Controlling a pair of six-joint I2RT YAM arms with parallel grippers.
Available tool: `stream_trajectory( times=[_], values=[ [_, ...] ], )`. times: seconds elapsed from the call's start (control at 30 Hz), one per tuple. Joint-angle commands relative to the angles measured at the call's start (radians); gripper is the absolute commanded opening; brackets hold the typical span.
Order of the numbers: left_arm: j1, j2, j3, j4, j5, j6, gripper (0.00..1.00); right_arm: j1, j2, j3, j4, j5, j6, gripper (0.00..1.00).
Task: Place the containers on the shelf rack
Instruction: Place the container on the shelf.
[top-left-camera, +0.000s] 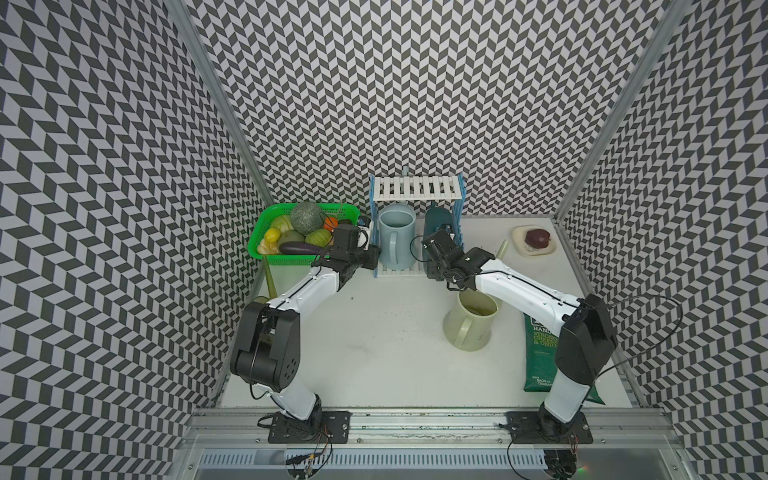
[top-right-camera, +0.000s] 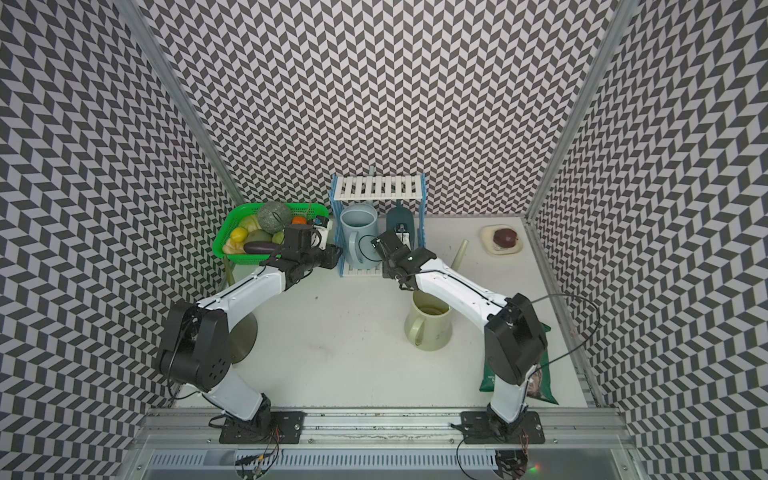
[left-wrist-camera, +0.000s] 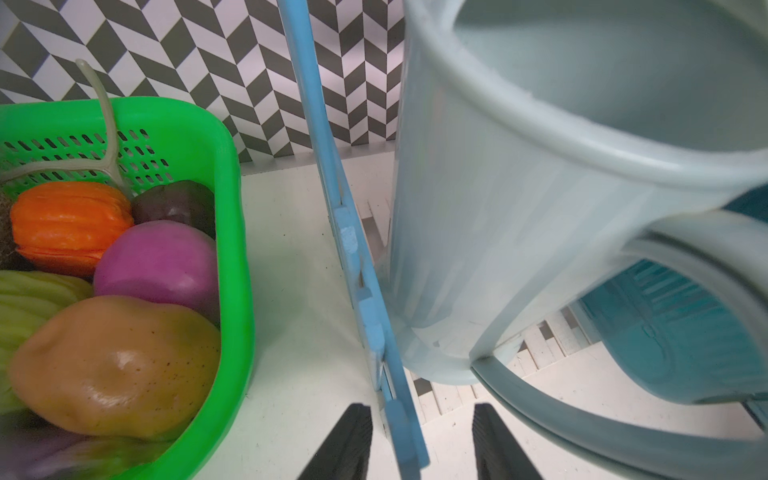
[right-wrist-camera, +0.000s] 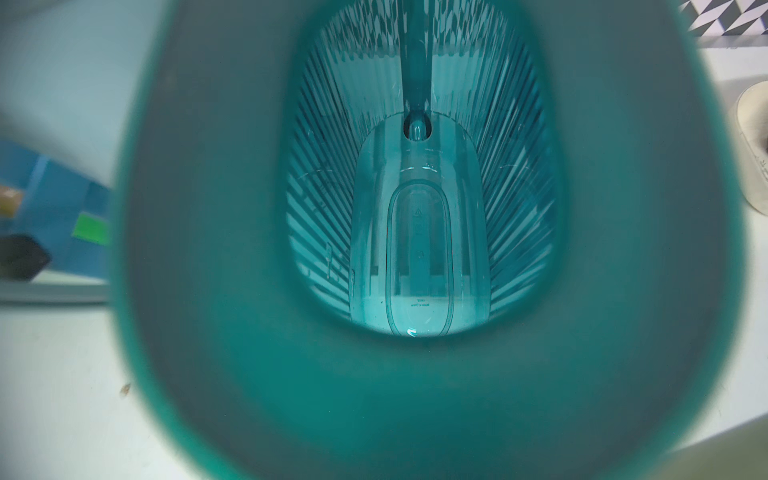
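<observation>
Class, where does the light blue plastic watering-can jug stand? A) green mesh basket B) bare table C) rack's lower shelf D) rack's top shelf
C: the light blue plastic watering-can jug sits on the white slatted lower shelf of the blue-sided plastic rack.

The white desk (top-left-camera: 374, 353) carries: shelf rack (top-left-camera: 417, 188), mid far edge; green basket (top-left-camera: 286, 260), far left corner; cream dish (top-left-camera: 518, 240), far right corner; cream jug (top-left-camera: 469, 328), right of centre; green bag (top-left-camera: 544, 357), along right edge; olive jug (top-right-camera: 245, 340), left edge.
</observation>
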Motion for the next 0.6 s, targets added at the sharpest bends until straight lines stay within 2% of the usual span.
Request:
stream_trajectory(
  times=[0.0,0.57],
  values=[
    [0.003,0.015,0.010,0.020,-0.003,-0.008,0.46,-0.017,0.022,0.042,0.135,0.003,-0.014,0.00],
    [0.002,0.021,0.010,0.015,-0.008,-0.018,0.44,-0.067,0.175,0.130,0.136,-0.007,-0.010,0.00]
  ],
)
